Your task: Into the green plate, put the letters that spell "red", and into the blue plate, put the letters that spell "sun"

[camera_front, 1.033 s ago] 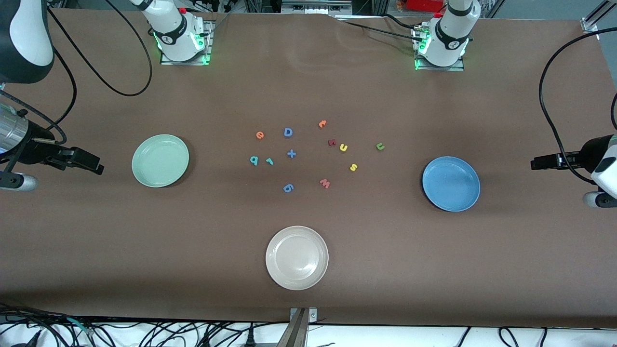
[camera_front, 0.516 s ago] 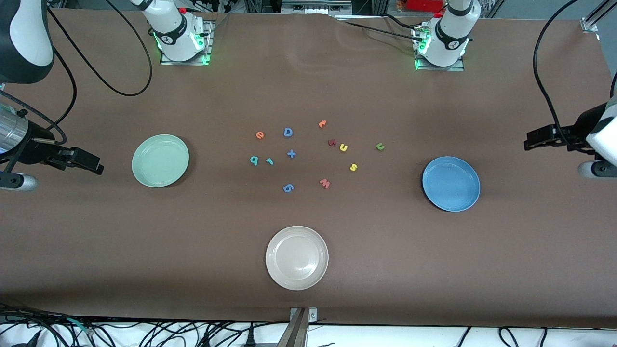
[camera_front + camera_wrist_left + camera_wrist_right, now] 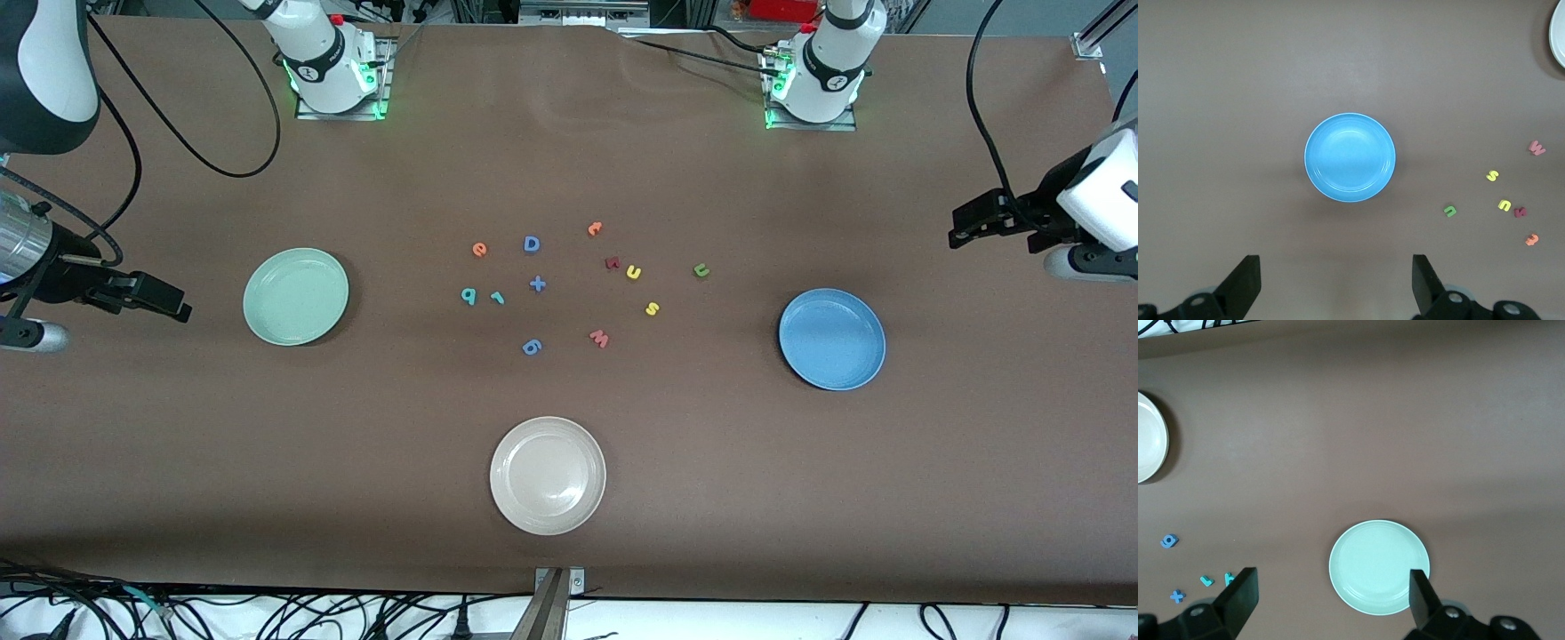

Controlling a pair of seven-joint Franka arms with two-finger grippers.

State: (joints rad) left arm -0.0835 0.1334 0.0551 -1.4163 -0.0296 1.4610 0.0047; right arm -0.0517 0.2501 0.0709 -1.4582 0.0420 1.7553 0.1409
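1. The beige-white plate [image 3: 548,476] lay nearest the front camera on the brown desk [image 3: 267,462], well apart from both tools.
2. The blue plate [image 3: 832,339] sat empty toward the left arm's end, near the left tool [image 3: 958,229], which hung over bare desk with its jaws wide and nothing held; in the left wrist view the plate [image 3: 1350,157] showed between the two fingertips [image 3: 1245,279].
3. The green plate [image 3: 296,296] sat empty toward the right arm's end, near the right tool [image 3: 182,309], which waited over bare desk, jaws wide, holding nothing.
4. Between the plates, well apart from either tool, lay the loose letters: a blue "6" [image 3: 532,347] and a red "w" [image 3: 599,338] nearest the camera.
5. Farther lay the yellow "s" [image 3: 652,308], the teal "d" shape [image 3: 468,296] just beside the teal "r" [image 3: 497,298], and a blue plus sign [image 3: 537,284].
6. Farther still were the yellow "u" [image 3: 633,272], touching or nearly touching a dark red letter [image 3: 612,262], and the green "n" shape [image 3: 701,270], closest of the letters to the left tool.
7. Farthest lay the orange "e" [image 3: 479,250], the blue "D" [image 3: 531,244] and another orange letter [image 3: 595,228].
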